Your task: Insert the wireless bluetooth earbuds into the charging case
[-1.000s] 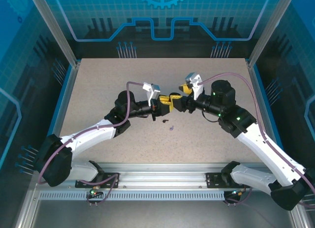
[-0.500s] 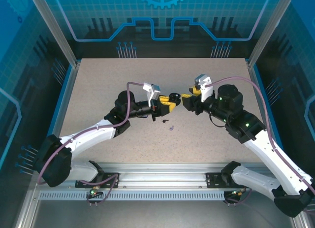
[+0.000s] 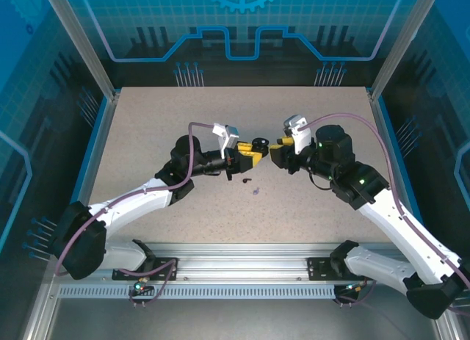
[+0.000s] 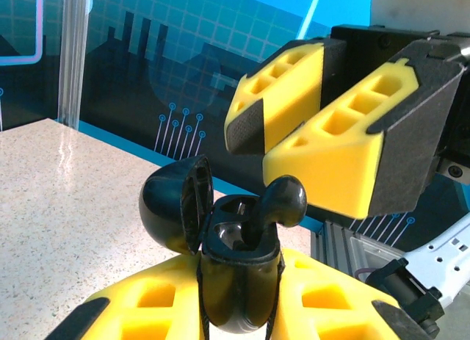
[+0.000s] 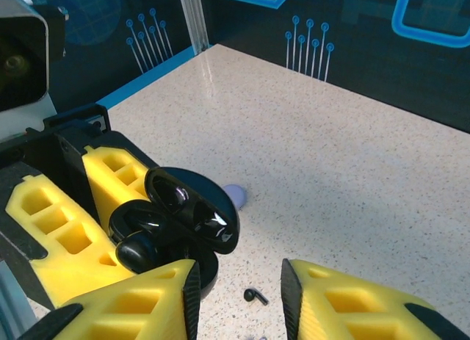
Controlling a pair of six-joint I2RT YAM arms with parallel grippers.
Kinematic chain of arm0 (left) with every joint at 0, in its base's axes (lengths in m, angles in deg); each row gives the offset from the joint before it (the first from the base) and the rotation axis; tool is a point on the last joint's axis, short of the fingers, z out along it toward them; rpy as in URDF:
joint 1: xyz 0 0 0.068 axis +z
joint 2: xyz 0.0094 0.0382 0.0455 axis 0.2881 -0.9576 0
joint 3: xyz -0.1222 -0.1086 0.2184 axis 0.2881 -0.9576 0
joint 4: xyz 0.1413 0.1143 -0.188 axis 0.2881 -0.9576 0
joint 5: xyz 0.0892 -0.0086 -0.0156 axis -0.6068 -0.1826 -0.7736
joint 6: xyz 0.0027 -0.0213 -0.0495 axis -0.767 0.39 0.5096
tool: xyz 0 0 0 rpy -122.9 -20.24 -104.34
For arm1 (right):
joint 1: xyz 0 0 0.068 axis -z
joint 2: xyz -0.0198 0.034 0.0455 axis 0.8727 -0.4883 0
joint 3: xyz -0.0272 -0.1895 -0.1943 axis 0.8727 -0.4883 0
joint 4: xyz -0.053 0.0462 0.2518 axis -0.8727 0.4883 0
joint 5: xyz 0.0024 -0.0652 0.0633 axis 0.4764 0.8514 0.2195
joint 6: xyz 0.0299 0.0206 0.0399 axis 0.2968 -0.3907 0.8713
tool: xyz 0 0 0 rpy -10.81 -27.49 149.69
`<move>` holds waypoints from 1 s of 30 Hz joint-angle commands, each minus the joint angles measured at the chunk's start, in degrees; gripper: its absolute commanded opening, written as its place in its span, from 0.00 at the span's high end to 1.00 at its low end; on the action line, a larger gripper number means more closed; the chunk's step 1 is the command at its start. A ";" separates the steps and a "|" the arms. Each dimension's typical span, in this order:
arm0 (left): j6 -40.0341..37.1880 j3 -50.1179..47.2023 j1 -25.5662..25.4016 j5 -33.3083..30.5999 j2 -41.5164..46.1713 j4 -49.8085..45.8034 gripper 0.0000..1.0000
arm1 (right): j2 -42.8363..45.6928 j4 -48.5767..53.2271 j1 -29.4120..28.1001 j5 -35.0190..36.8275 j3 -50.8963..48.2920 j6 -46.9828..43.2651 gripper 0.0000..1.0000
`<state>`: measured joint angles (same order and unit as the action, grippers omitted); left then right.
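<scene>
Left wrist: left jaws are clamping the open case (image 4: 239, 281); right jaws are hanging apart, empty, at one o'clock.

Speckled beige tabletop (image 3: 147, 134) framed by blue printed walls (image 3: 235, 31).

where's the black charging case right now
Mid-table in the top view, the black charging case is gripped, lid open, by the left gripper, with the right gripper just to its right.

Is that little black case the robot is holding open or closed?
Open: the black case has its lid swung back, and a black earbud pokes out of its well.
</scene>
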<state>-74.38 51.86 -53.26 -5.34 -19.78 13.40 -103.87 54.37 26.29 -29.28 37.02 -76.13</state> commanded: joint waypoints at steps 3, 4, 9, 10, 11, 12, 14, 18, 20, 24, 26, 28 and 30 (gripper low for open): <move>-1.23 1.98 -0.40 -1.32 1.35 -0.10 1.00 | -0.27 0.10 -1.01 -2.73 0.02 1.14 0.64; -1.19 1.97 -0.38 -1.28 1.26 -0.15 1.00 | -0.30 0.08 -1.02 -2.89 0.03 1.10 0.64; -1.26 2.12 -0.40 -1.61 1.20 -0.61 1.00 | -0.88 0.05 -1.29 -3.87 0.50 1.04 0.64; -1.30 2.19 -0.40 -1.67 1.17 -0.66 1.00 | -0.99 0.05 -1.29 -4.20 0.62 1.05 0.64; -1.29 2.25 -0.35 -1.70 1.06 -0.81 1.00 | -1.17 0.11 -1.37 -4.54 0.73 0.89 0.64; -1.28 2.35 -0.40 -1.74 1.02 -0.95 1.00 | -1.34 0.06 -1.48 -4.77 0.81 0.89 0.64; -1.32 2.53 -0.37 -1.62 0.72 -1.13 1.00 | -1.67 0.09 -1.62 -4.99 1.04 0.93 0.64; -1.23 2.71 -0.36 -0.92 0.47 -1.20 1.00 | -2.33 0.05 -1.82 -5.21 1.50 0.88 0.64; -1.28 2.92 -0.39 -0.51 0.38 -1.41 1.00 | -2.67 0.05 -1.91 -5.32 1.91 0.87 0.63; -1.97 3.04 -0.58 0.38 0.21 -1.93 1.00 | -3.19 0.05 -2.08 -5.45 2.56 0.68 0.63; -2.62 3.28 -0.79 0.67 0.12 -2.65 1.00 | -3.46 0.22 -2.17 -5.46 2.99 0.45 0.63; -3.44 3.44 -1.08 0.85 0.02 -3.41 1.00 | -3.81 0.39 -2.23 -5.45 3.39 0.30 0.63; -4.10 3.73 -1.35 1.12 -0.13 -4.05 1.00 | -4.21 0.51 -2.26 -5.67 3.90 0.12 0.63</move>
<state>-75.76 53.24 -53.26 -6.26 -19.78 10.08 -107.24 55.55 25.17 -33.61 38.55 -75.78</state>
